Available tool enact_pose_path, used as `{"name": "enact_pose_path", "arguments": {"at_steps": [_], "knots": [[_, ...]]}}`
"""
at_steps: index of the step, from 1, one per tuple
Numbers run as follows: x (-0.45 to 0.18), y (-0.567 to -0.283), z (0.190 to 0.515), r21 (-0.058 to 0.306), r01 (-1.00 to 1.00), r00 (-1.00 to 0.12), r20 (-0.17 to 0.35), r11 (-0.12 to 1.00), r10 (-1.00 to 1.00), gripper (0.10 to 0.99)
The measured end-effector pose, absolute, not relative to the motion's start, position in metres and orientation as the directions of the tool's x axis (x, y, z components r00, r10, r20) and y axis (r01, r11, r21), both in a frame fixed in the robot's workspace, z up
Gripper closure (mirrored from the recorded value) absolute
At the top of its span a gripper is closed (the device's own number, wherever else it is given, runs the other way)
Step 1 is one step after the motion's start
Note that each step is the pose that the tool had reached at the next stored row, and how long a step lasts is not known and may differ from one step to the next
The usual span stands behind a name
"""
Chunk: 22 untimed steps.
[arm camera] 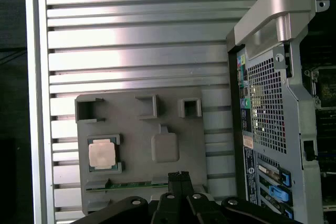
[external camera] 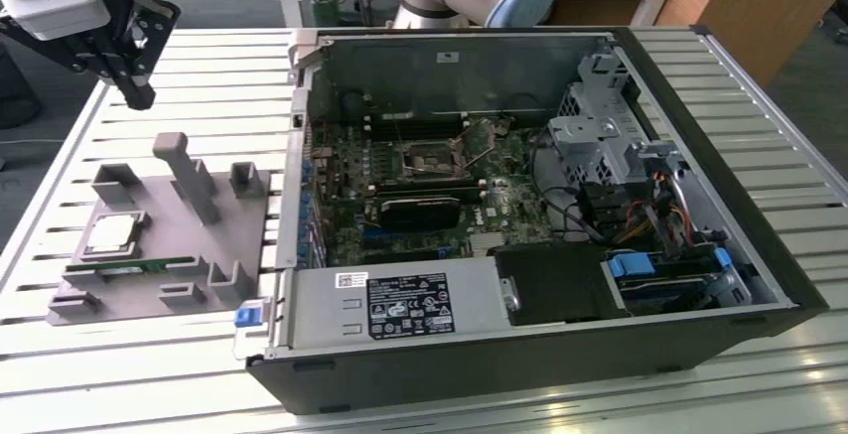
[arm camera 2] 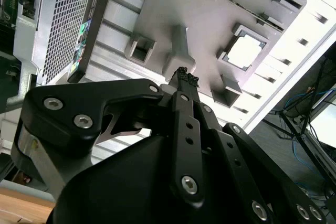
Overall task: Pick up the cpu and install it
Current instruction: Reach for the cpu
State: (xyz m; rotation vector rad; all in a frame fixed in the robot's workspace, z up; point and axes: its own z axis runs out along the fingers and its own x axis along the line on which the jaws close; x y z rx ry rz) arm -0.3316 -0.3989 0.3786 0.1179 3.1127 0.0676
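Slatted metal worktop (external camera: 212, 76) carries everything. One cpu (arm camera: 102, 154) lies flat, silver top up, in a square recess of the single grey holder block (arm camera: 131, 129), near the middle of one of its sides. One green memory stick (arm camera: 134, 184) sits in a slot just beside the cpu, along the block's edge. One pincer (arm camera: 178, 174) hovers above the block, apart from the cpu, its fingers pressed together on nothing. At the exterior view's right of the block stands one open computer case (external camera: 530, 364), with one square socket (external camera: 431, 163) on its board.

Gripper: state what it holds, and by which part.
Nothing held. The gripper is shut and empty; the cpu lies apart from it in the holder block.
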Motion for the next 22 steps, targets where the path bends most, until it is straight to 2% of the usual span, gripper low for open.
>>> {"name": "enact_pose_path", "arguments": {"at_steps": [22], "knots": [[-0.359, -0.399, 0.377, 0.044, 0.075, -0.997, -0.024, 0.996, 0.076, 0.98]]}}
